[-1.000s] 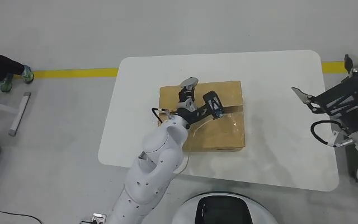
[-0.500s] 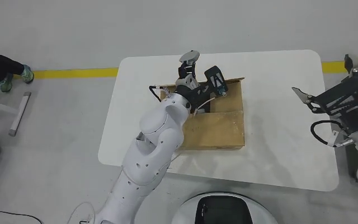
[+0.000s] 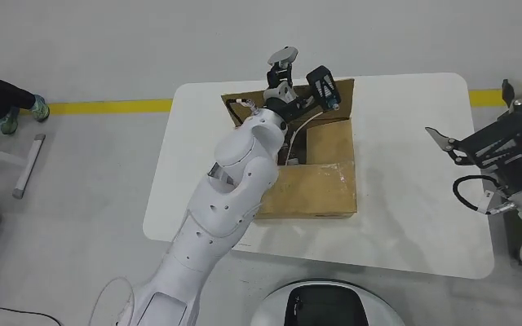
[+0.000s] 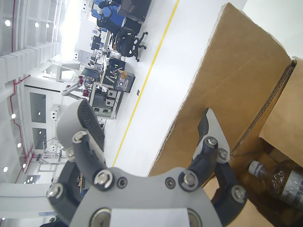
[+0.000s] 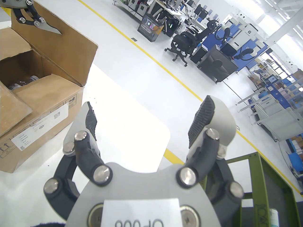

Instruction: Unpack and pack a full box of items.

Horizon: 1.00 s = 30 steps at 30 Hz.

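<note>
A brown cardboard box point(image 3: 318, 191) sits in the middle of the white table point(image 3: 408, 220). Its far flap point(image 4: 232, 72) stands raised, while the near flap lies flat. My left gripper point(image 3: 280, 72) is open at the far flap's top edge. One fingertip point(image 4: 209, 121) rests on the flap's inner face and the other point(image 4: 82, 116) is past its edge. A clear plastic bottle point(image 4: 279, 183) lies inside the box point(image 5: 47, 95). My right gripper point(image 5: 149, 112) hangs open and empty off the table's right side point(image 3: 444, 138).
A green metal cart point(image 5: 260, 166) stands below the right gripper. A yellow floor line point(image 3: 114, 106) runs behind the table. The table to the right of the box is bare white surface.
My left gripper has swung toward the table's far edge, lifting the far flap from flat on the box to upright. The right arm has not moved.
</note>
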Motion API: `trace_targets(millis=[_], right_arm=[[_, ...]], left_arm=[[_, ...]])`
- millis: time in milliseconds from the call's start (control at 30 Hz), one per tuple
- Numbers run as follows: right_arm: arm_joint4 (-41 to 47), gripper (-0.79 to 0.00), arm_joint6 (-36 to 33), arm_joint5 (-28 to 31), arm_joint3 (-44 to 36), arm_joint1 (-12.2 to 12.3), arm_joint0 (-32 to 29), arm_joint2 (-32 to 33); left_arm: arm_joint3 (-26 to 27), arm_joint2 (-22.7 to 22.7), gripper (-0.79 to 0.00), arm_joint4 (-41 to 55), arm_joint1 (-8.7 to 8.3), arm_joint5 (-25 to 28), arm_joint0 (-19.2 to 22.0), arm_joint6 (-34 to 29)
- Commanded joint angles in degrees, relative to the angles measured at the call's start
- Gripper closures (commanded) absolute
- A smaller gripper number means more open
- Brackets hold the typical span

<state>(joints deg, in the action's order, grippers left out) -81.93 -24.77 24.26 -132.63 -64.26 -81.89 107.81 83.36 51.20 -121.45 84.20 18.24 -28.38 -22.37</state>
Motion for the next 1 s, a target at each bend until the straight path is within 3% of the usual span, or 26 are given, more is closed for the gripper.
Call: trace_targets(millis=[0,667,967], right_arm=[[0.00,-0.785,0.00,0.00,0.00,0.00,0.00,0.00],[0.00,-0.785,0.00,0.00,0.00,0.00,0.00,0.00],[0.00,-0.785,0.00,0.00,0.00,0.00,0.00,0.00]], left_arm=[[-1.96,-0.53,-0.785,-0.48,0.32,-0.24,0.90,0.30],[-14.36,-3.76,-0.785,-4.78,3.18,-2.53,6.59,2.26],[-13.46,-1.91,-0.785,-4.29,3.56,-3.00,5.69,1.95]])
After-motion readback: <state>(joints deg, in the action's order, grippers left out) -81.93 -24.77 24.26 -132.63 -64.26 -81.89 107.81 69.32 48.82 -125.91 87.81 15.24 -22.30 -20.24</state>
